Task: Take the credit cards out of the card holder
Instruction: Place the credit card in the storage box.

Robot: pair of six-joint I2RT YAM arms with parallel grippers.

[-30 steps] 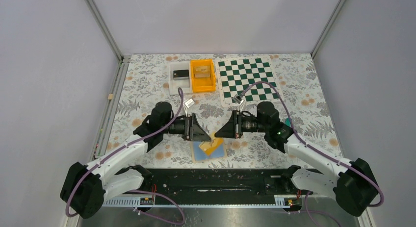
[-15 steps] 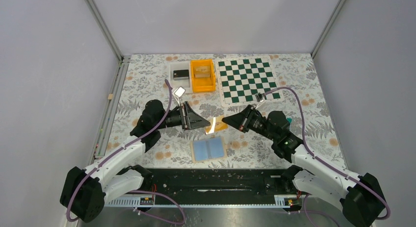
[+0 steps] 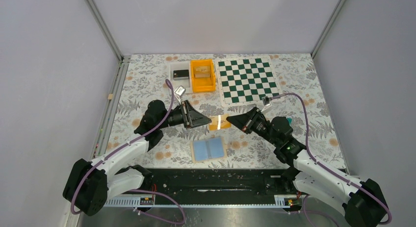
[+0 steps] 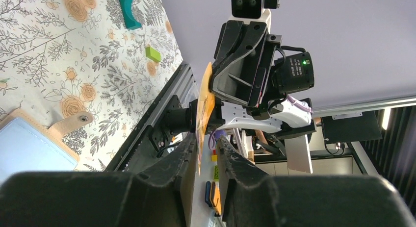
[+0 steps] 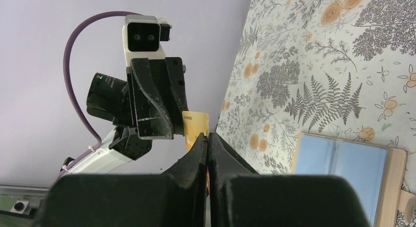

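The card holder (image 3: 208,148) lies open and flat on the floral tabletop near the front edge, two light-blue panels with a tan border. It also shows in the left wrist view (image 4: 24,148) and the right wrist view (image 5: 343,168). An orange credit card (image 3: 219,122) hangs in the air behind the holder, between the two grippers. My right gripper (image 3: 230,120) is shut on one end of the card (image 5: 195,125). My left gripper (image 3: 208,121) faces it from the left. Its jaws stand apart around the card's other end (image 4: 203,109), with a visible gap.
A green-and-white chessboard (image 3: 247,80) lies at the back right. An orange bin (image 3: 202,75) and a white tray (image 3: 180,77) stand at the back centre. A teal block (image 3: 288,120) and a small green block (image 4: 152,53) lie beneath the right arm.
Both grippers rose from the card holder and moved back with the orange card between them. The arms drew apart a little. The holder stayed flat on the table.
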